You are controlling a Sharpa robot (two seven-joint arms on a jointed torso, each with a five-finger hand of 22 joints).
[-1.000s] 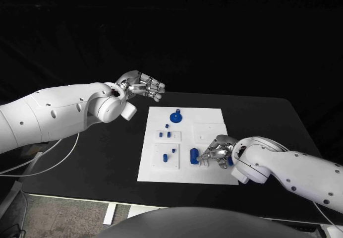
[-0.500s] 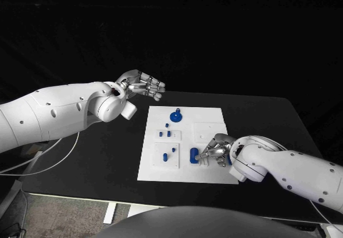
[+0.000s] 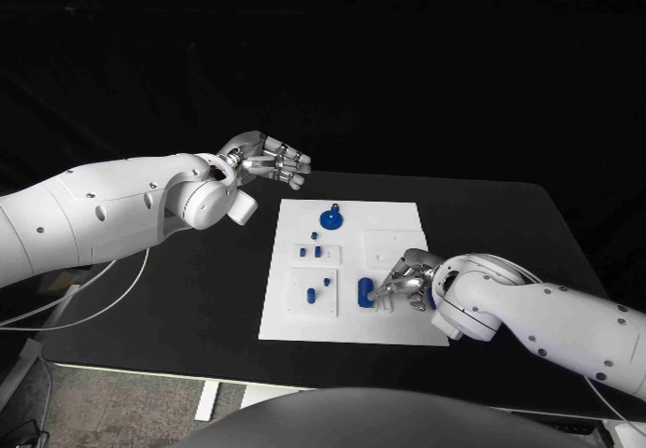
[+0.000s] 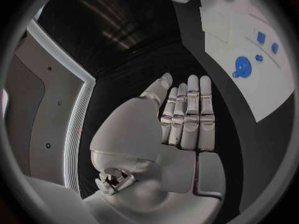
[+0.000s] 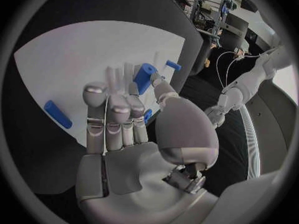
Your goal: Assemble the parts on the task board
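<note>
Left hand (image 3: pixel 270 161) raised above the table (image 3: pixel 202 280) beyond the board's far left corner, fingers extended, holding nothing. White board (image 3: pixel 404 331) mid-table, small blue pieces on it. Right hand (image 3: pixel 408 283) above the board's near right part, closed beside a blue cylinder (image 5: pixel 144 78) but not holding it.

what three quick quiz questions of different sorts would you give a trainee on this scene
1. True or false: the left hand rests on the task board.
2. Which hand is at the blue cylinder? A) left B) right C) neither
3. Fill in: the round blue part lies near the board's ____ edge, seen from the robot.

Key:
1. False. It hovers over the black table, off the board's far left corner, holding nothing.
2. B. The right hand is beside it, not holding it, above the board's near right part.
3. Far.
</note>
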